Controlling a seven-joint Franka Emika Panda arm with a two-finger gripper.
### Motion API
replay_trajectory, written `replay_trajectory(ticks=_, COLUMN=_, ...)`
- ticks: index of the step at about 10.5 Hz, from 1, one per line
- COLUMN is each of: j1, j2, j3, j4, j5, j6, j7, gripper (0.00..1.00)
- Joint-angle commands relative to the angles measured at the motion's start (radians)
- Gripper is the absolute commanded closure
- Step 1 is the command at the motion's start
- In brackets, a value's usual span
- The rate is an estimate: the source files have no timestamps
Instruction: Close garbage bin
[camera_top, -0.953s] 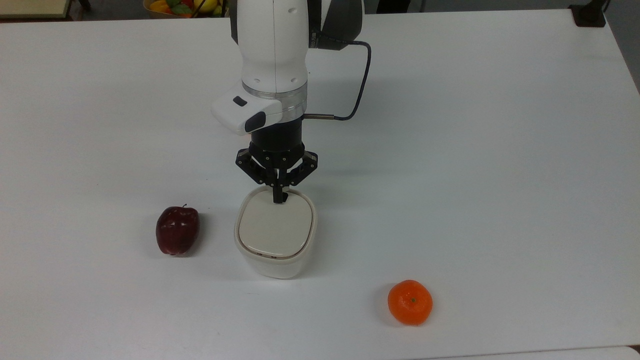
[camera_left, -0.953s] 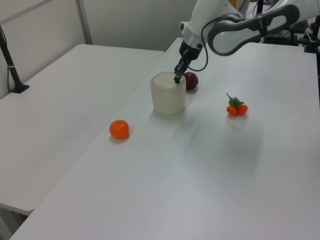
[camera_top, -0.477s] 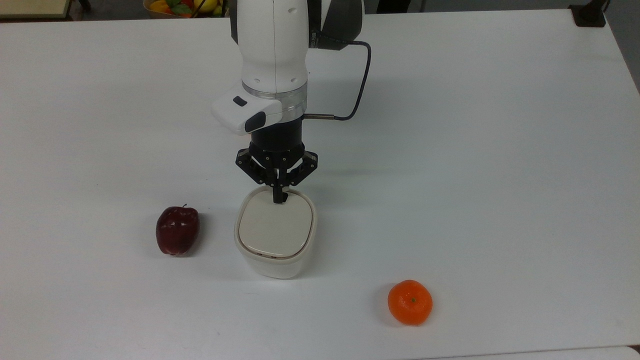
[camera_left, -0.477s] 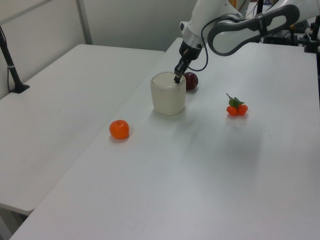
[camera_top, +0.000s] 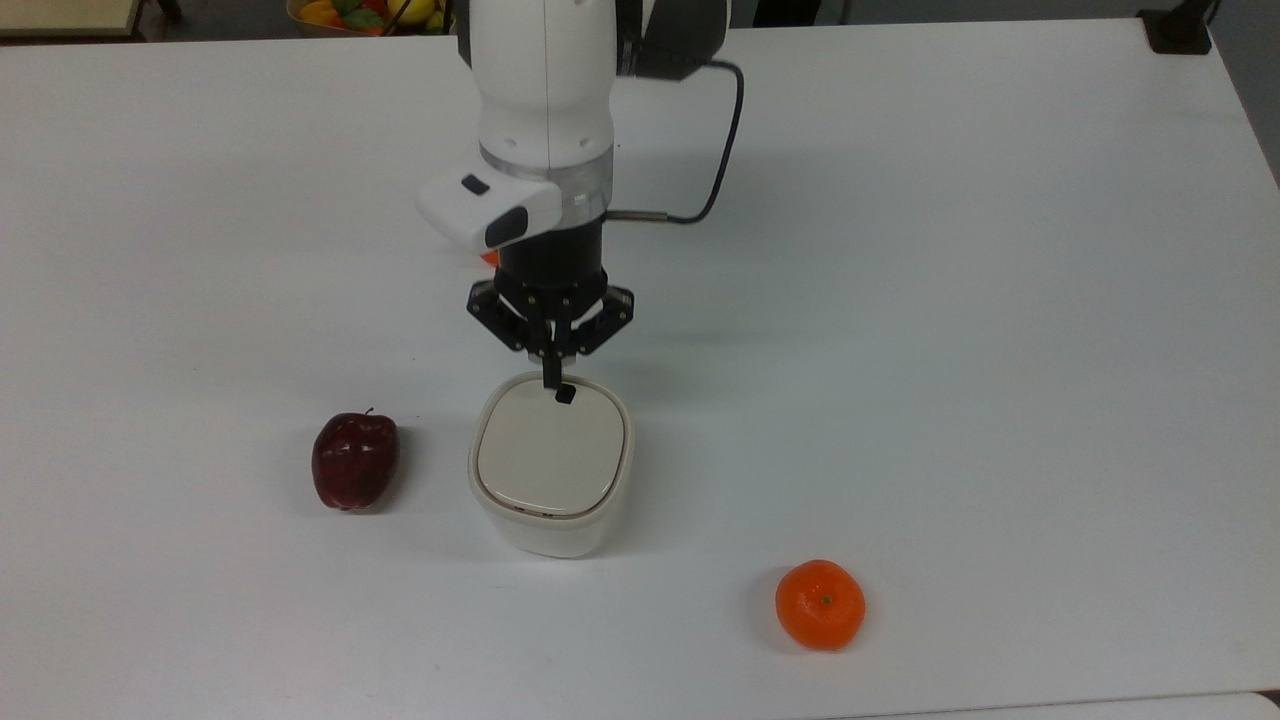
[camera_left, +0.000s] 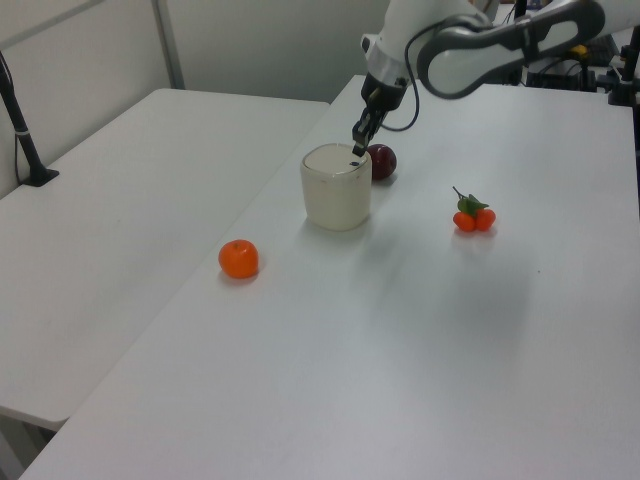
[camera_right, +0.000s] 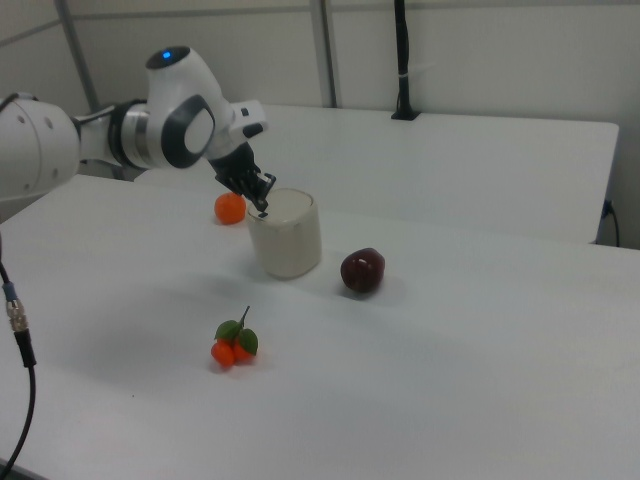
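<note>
The garbage bin (camera_top: 551, 465) sits mid-table on the white table (camera_top: 950, 300), its beige lid (camera_top: 551, 446) lying flat and flush inside the cream rim, the small black tab (camera_top: 565, 395) showing at the lid's far edge in the top view, and the gripper (camera_top: 552, 376) hangs just above that tab with its two fingers pressed together on nothing. There's plenty of room out here: to the top view's left, a dark red apple (camera_top: 354, 460) lies near the bin but clear of it, and to the top view's lower right an orange mandarin (camera_top: 820, 604) rests well apart, closer to the table's near edge. In the left view a little cluster of orange fruit with green leaves (camera_left: 473, 215) lies off to the bin's right, well apart, and the seam to a second table runs along the left view's left of the bin. The wide stretch of tabletop on the top view's right is open. Against the picture from a second ago, the gripper has lifted: back then its fingertips covered the tab and touched the lid, now the tab is uncovered and the wrist stands higher; bin, apple and mandarin have not shifted
</note>
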Motion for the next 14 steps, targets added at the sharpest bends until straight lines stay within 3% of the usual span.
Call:
replay_trajectory(ticks=1, j1=0.005, j2=-0.164, j3=-0.006, j4=-0.026, j5=0.01, j6=-0.248, j7=0.007, gripper=1.0)
replay_trajectory(ticks=7, j1=0.005, j2=-0.343, j3=-0.009, j4=-0.041, j5=-0.009, j6=-0.655, j7=-0.05, gripper=1.0)
replay_trajectory(ticks=9, j1=0.001, j2=-0.394, j3=-0.011, j4=-0.042, j5=-0.009, j6=-0.733, j7=-0.072, gripper=0.94)
replay_trajectory(ticks=10, j1=0.001, j2=-0.399, j3=-0.012, j4=-0.042, j5=-0.009, j6=-0.766, j7=-0.072, gripper=0.83)
replay_trajectory(ticks=12, j1=0.001, j2=-0.399, j3=-0.014, j4=-0.042, j5=-0.013, j6=-0.771, j7=-0.072, gripper=0.17)
replay_trajectory(ticks=13, j1=0.001, j2=-0.399, j3=-0.012, j4=-0.044, j5=-0.036, j6=-0.769, j7=-0.075, gripper=0.0)
replay_trajectory(ticks=14, j1=0.001, j2=-0.399, j3=-0.012, j4=-0.044, j5=-0.052, j6=-0.767, j7=-0.075, gripper=0.0)
